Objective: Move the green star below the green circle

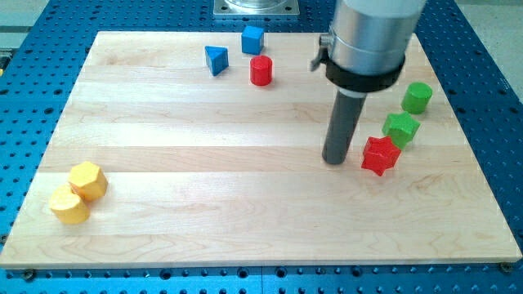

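The green star lies near the view's right edge of the wooden board, just below and a little left of the green circle. A red star touches the green star's lower left side. My tip rests on the board just left of the red star, with a small gap between them. The rod rises to the grey arm housing above.
A blue triangle, a blue cube and a red cylinder sit near the view's top centre. Two yellow blocks lie at the bottom left. The board sits on a blue perforated table.
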